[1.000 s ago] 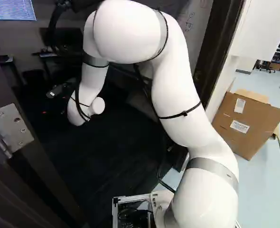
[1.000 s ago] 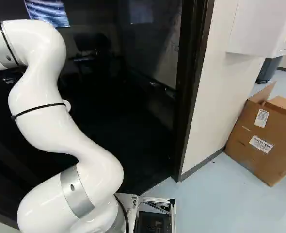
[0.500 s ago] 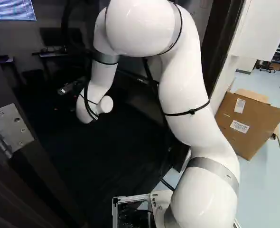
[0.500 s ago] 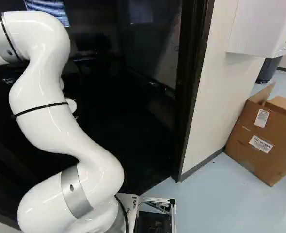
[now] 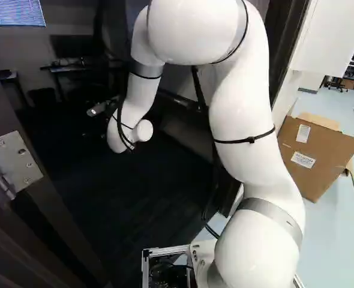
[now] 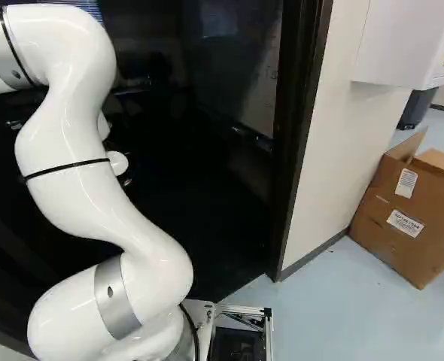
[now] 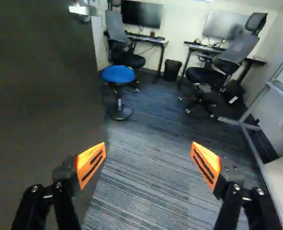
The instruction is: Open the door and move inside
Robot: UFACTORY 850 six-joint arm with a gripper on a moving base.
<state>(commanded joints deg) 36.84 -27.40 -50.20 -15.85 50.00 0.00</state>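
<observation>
The black two-fingered gripper [image 7: 148, 155] with orange pads is nearest, fingers wide apart, holding nothing, one finger close by the flat dark door [image 7: 41, 96]. The door stands open into the room, probably heavy and stiff but easy to swing; a push near its free edge should work best. The silver metal handle [image 7: 83, 10] by that edge looks slippery. Beyond the door stands a round blue stool [image 7: 118, 74].

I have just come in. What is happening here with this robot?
A white robot arm reaches into the doorway, toward a carpeted room. Its fingers are open and hold nothing. The dark door stands open beside them, its handle farther ahead, not gripped. The base seems to be outside.
</observation>
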